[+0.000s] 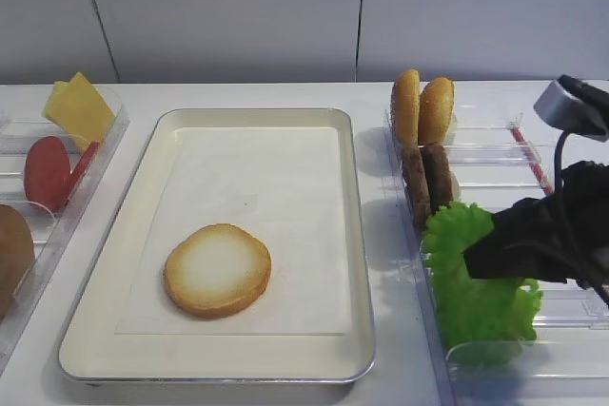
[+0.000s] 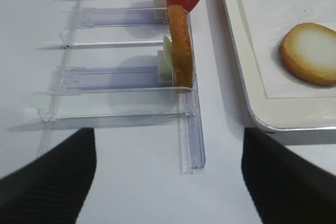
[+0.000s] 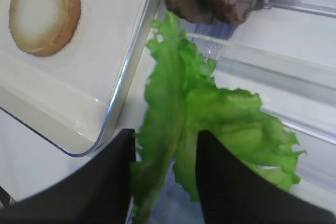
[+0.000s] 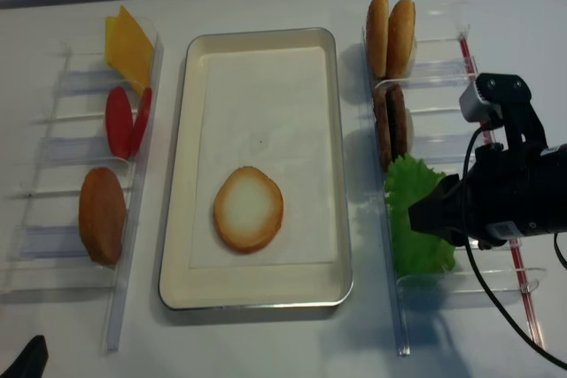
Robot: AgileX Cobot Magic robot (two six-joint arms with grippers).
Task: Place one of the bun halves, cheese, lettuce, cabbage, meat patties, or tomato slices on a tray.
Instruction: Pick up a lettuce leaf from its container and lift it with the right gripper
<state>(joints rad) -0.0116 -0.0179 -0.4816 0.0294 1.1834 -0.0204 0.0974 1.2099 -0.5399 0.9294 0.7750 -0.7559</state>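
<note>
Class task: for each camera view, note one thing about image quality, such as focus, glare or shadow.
Right wrist: lettuce soft, fingers blurred. Left wrist: clear racks cast faint shadows. Exterior high: tray rim throws a soft shadow rightward. Realsense: even lighting, no strong glare.

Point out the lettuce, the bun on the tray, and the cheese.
lettuce [image 3: 210, 108]: right wrist view, middle of the leaf.
bun [image 1: 217, 270]: exterior high view, pale cut face.
cheese [image 4: 129, 40]: realsense high view, flat yellow face.
</note>
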